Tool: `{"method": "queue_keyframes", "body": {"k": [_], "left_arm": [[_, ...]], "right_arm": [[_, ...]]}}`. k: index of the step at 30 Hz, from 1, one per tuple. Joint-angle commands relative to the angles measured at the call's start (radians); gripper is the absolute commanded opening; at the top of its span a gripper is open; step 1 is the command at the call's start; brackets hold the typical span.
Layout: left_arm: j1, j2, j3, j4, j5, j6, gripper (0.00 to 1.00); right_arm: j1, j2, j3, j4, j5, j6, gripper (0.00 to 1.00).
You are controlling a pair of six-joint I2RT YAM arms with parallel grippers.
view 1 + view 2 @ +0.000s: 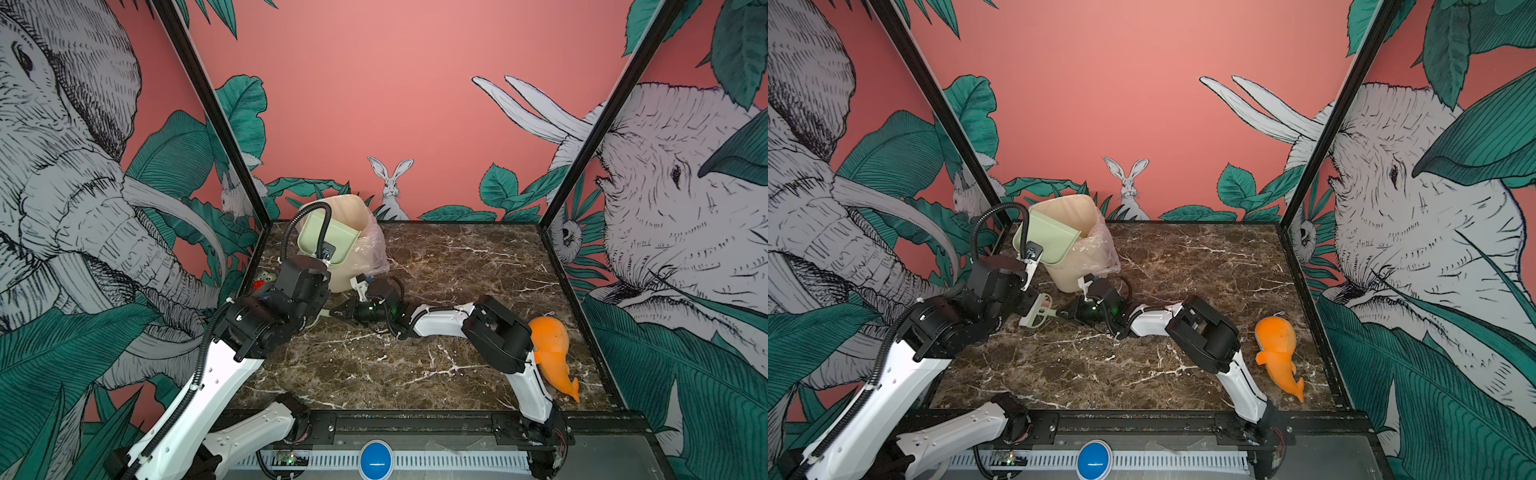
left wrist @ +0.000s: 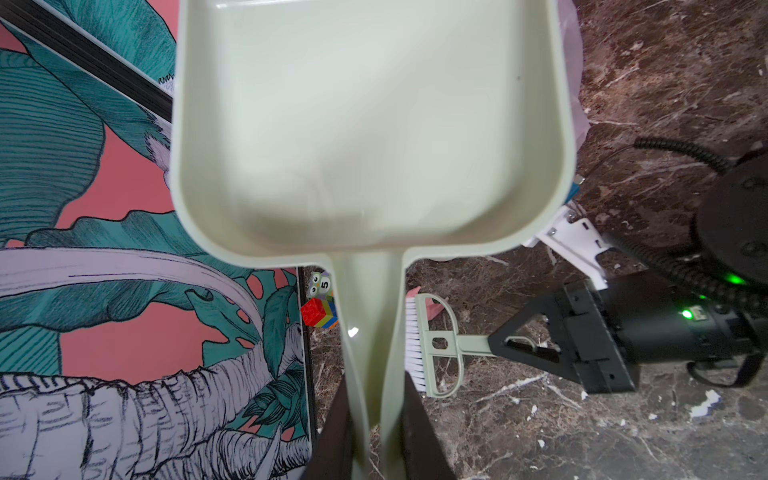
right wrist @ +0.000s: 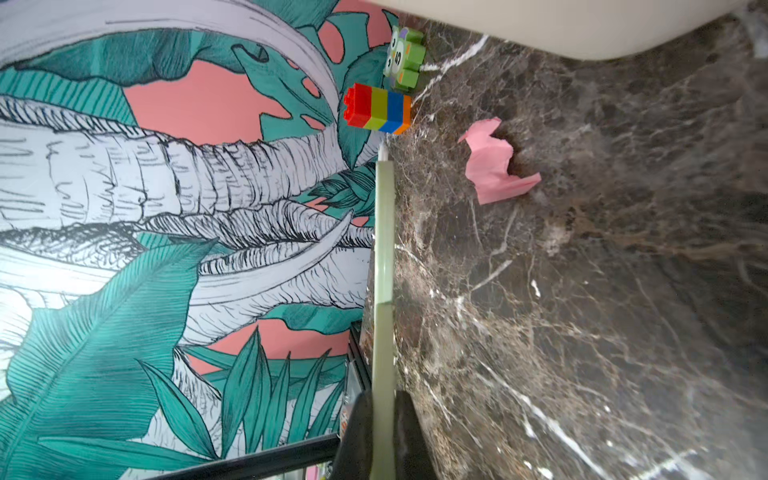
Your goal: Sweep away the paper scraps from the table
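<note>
My left claw point(image 2: 376, 438) is clamped on the handle of the pale green plastic dustpan point(image 2: 365, 124). I hold it tipped up with its mouth over the beige plastic bin point(image 1: 353, 278), which is lined with a thin clear bag and stands at the far left of the dark brown marble-patterned desk point(image 1: 457, 270). Held that way, whatever is in the dustpan slides into the bag and not back onto the desk. In the left wrist view it looks empty (so I judge this dump done).

My right claw point(image 2: 519, 345) is closed tight on the handle of the small pale green brush with white bristles point(image 2: 434, 345). The brush sits low just near of the bin, bristles facing left, ready for a stroke and clear of the raised left arm.

One crumpled pale pink paper scrap point(image 3: 494, 166) lies on the desk just beside the brush head, between it and the bin. It is close to the stacked red, green, blue and orange toy blocks point(image 3: 378, 108) at the left edge. I see no other coloured scraps. A few white flecks near the right arm may be paper or marble veining; I cannot tell.

The orange fish-shaped toy point(image 1: 552, 353) lies well apart at the near right and needs no attention. Next I would lower the dustpan flat beside the paper scrap, taking care not to push the blocks.
</note>
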Motion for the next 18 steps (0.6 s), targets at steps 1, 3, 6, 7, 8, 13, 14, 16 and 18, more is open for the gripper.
{"method": "queue_keyframes", "body": {"k": [1,3,6,7,8,13,14,16,18], "left_arm": [[-0.004,-0.011,-0.01,0.005,-0.002,0.0,0.1],[-0.004,-0.011,-0.006,0.003,-0.002,-0.001,0.1],[-0.004,-0.01,-0.001,-0.002,-0.004,0.001,0.1],[-0.005,-0.01,0.002,-0.005,-0.003,0.0,0.1],[-0.004,-0.008,0.002,-0.006,-0.004,0.002,0.1],[-0.004,-0.008,0.002,-0.009,-0.004,0.002,0.1],[-0.004,-0.007,0.001,-0.01,-0.004,0.002,0.1],[-0.004,-0.006,0.003,-0.01,-0.001,-0.002,0.1],[-0.004,-0.006,0.003,-0.011,0.003,-0.005,0.1]], "right_arm": [[0.006,0.036,0.049,0.077,0.082,0.142,0.0],[0.005,0.051,0.066,0.067,0.096,0.15,0.0],[0.006,0.058,0.066,0.039,0.129,0.163,0.0],[0.006,0.061,0.063,0.037,0.138,0.167,0.0],[0.005,0.062,0.064,0.024,0.148,0.167,0.0],[0.004,0.081,0.097,-0.014,0.178,0.166,0.0],[0.004,0.089,0.107,-0.023,0.179,0.171,0.0],[0.004,0.096,0.121,-0.041,0.185,0.177,0.0],[0.005,0.095,0.123,-0.067,0.196,0.18,0.0]]}}
